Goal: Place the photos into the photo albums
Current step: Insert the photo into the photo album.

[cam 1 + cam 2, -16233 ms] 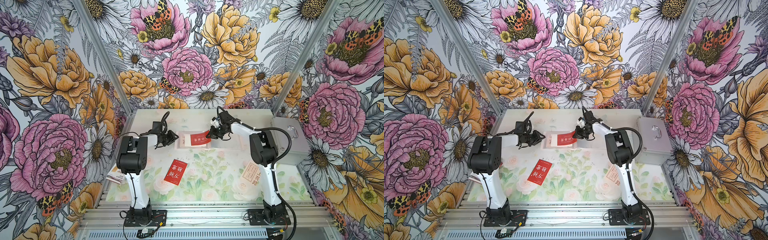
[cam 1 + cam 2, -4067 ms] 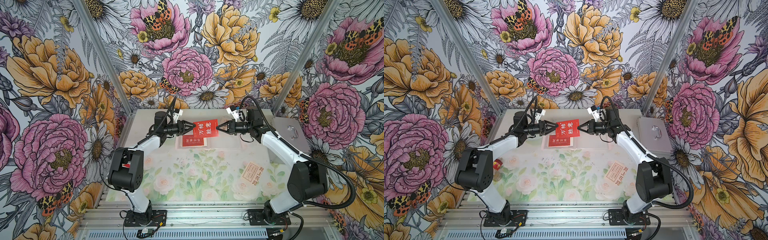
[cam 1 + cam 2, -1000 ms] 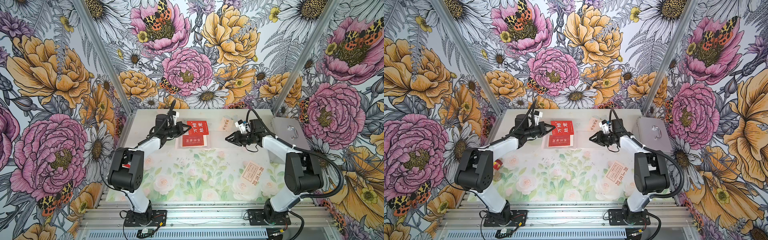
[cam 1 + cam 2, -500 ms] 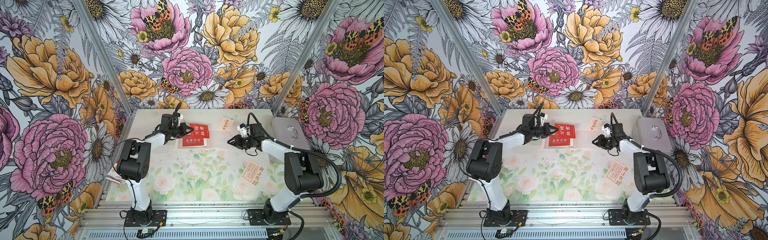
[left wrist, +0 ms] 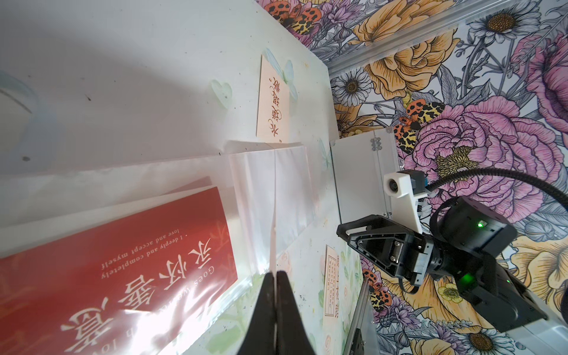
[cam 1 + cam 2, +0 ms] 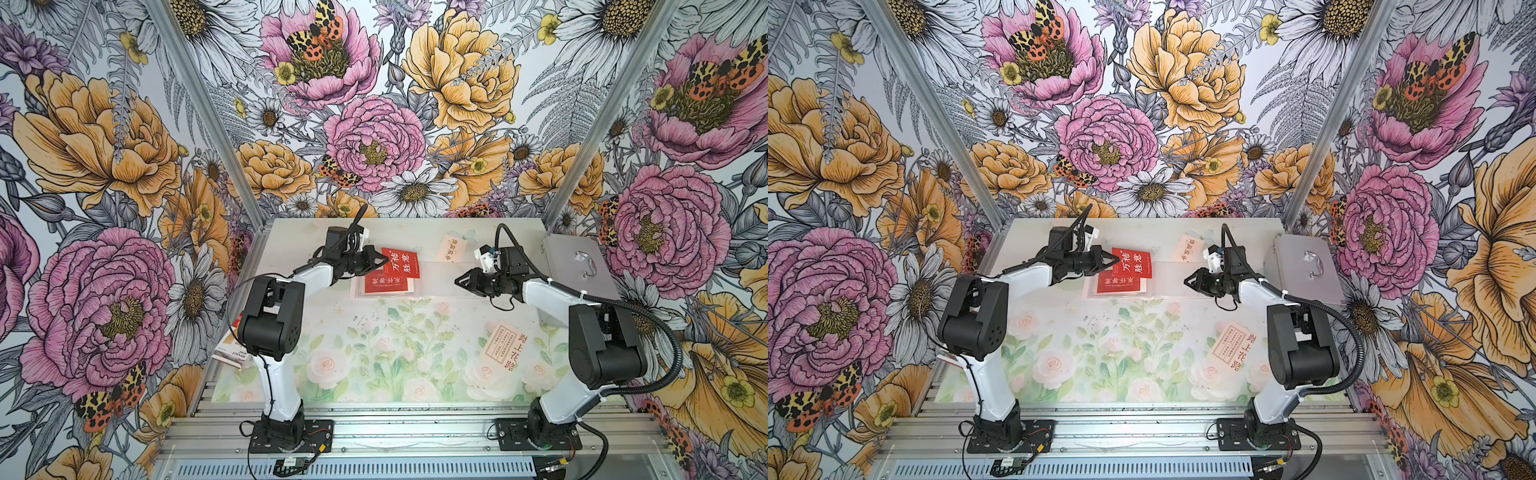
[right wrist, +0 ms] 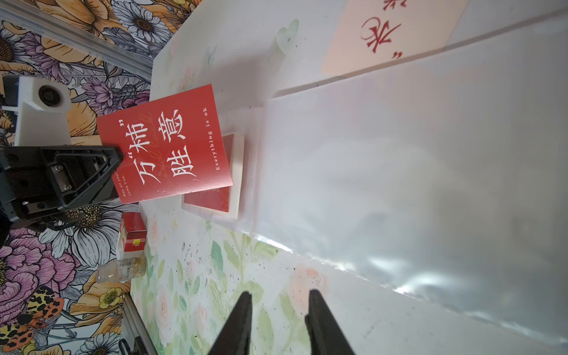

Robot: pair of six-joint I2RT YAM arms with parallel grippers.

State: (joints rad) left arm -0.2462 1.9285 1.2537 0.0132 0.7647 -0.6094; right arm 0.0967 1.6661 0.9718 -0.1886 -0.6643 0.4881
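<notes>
My left gripper [image 6: 385,260] is shut on one short edge of a red photo [image 6: 401,268] with white characters, holding it just above the open photo album [image 6: 440,284]. In the left wrist view that photo [image 5: 273,239] shows edge-on between the closed fingertips. Another red photo [image 6: 384,284] lies inside a clear sleeve on the album's left page. My right gripper [image 6: 457,280] stands open and empty over the album's right edge, jaws pointing at the left gripper. Loose cream photos lie at the back [image 6: 451,247] and front right [image 6: 503,345].
A silver metal case [image 6: 577,266] with a handle sits against the right wall. A red-and-white carton [image 7: 132,233] and a small clear bottle [image 7: 121,270] lie at the table's left edge behind the left arm. The floral mat [image 6: 374,353] covers the front half.
The left arm has swung its elbow inward and carried the red photo higher and rightward over the album. The right gripper has drifted a little left and forward, still open.
</notes>
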